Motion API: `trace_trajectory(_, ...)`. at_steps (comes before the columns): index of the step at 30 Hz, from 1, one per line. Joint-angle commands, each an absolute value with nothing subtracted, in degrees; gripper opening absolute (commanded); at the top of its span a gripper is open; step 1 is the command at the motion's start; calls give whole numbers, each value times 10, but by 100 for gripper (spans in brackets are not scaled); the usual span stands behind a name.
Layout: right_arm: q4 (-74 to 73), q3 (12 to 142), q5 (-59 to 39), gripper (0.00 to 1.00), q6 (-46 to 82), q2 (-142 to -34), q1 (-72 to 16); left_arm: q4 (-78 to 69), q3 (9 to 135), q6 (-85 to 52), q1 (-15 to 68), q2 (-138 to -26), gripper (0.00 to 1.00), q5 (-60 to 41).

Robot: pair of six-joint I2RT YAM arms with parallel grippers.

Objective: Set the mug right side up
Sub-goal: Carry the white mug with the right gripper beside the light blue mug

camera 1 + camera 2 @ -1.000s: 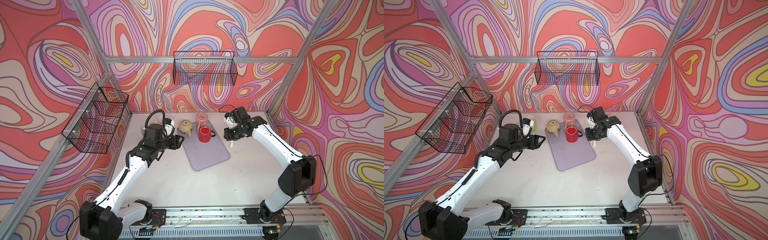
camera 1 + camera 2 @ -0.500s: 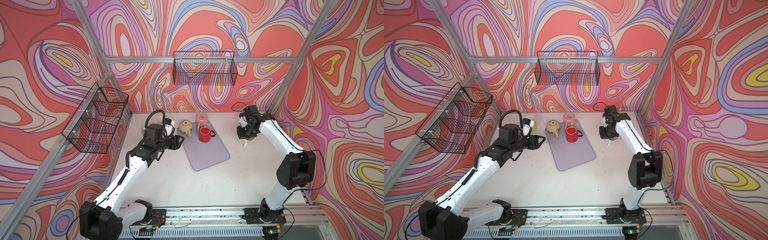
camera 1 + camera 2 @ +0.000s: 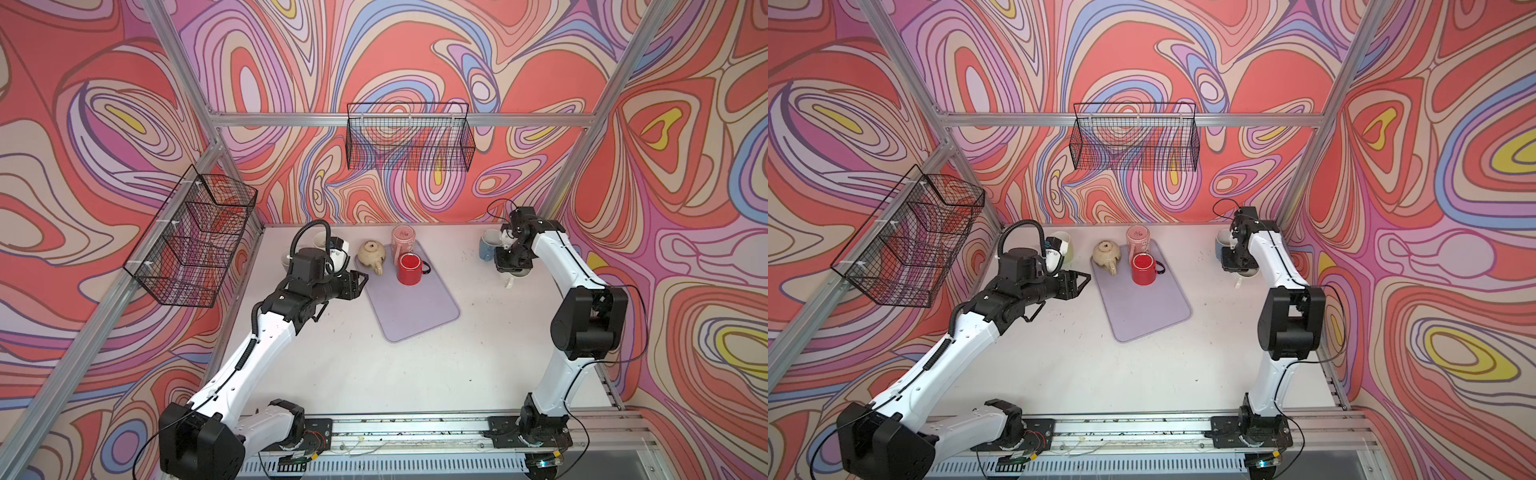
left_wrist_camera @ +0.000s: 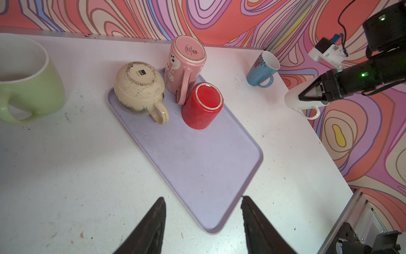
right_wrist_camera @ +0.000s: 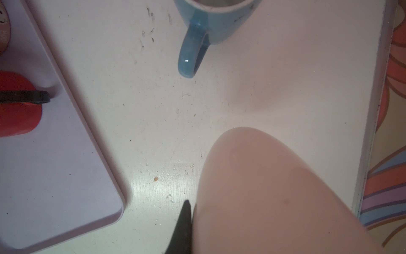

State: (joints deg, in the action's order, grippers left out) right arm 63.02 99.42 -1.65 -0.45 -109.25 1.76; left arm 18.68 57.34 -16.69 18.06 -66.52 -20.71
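Observation:
A white mug [image 4: 304, 103] hangs under my right gripper [image 4: 300, 98], which is shut on its wall, over the table's back right. Its handle [image 3: 509, 284] points toward the front. In the right wrist view the mug's pale side [image 5: 274, 193] fills the lower right beside one dark fingertip [image 5: 185, 220]. I cannot tell whether the mug touches the table. My left gripper [image 4: 202, 199] stands open and empty at the left edge of the lilac tray [image 3: 415, 316], its tips [image 3: 365, 277] near the beige mug.
On the tray stand three upside-down mugs: red [image 3: 409, 269], pink [image 3: 402, 237] and beige [image 3: 372, 256]. A blue mug [image 3: 487, 245] stands upright just behind the right gripper. A green mug [image 4: 28, 83] stands upright at back left. Wire baskets hang on the walls.
My right gripper has carried the white mug from beside the tray rightward to the back right, next to the blue mug. The left arm has barely moved.

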Motion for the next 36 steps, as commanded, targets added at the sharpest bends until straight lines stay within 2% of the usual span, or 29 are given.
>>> trace_trajectory(1, 618, 1038, -16, 0, -21, -1109, 33, 202, 591, -155, 182, -669, 57, -209)
trace_trajectory(14, 602, 1152, -39, 0, -23, -1219, 89, 203, 591, -148, 183, -675, 56, -219)
trace_trajectory(36, 627, 1301, -74, 0, -32, -1351, 109, 205, 592, -141, 183, -672, 55, -222)
